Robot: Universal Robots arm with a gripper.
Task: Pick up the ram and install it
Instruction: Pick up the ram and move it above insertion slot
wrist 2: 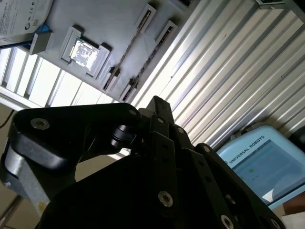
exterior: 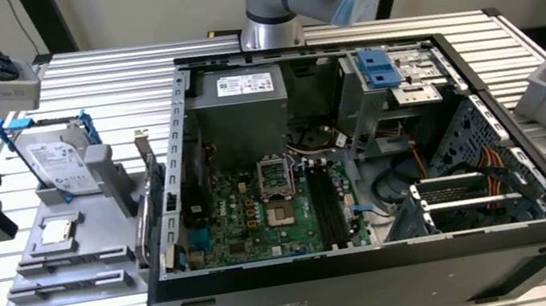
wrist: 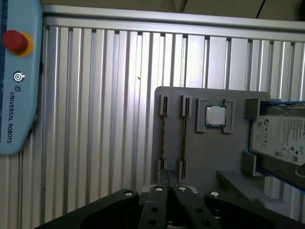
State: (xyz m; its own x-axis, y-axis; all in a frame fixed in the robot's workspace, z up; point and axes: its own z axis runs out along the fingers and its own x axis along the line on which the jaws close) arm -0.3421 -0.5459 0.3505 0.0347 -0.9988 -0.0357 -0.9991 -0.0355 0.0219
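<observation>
We judge the task barely begun: the pincer (wrist: 167, 173) hangs near the grey holder (wrist: 209, 157) on the tabletop (wrist: 95, 119), fingers (wrist: 157, 200) seemingly closed on nothing, while the ram (wrist: 163, 138) stands edgewise in its slot there, neither lifted nor installed in the computer case (exterior: 376, 259).

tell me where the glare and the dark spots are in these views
Second wrist view: the CPU chip glares white and the table slats beside it are blown out, while the hand is near-black. First wrist view: light is even, slats striped with reflections. Exterior view: the computer case is shaded inside toward the exterior view's right.
</observation>
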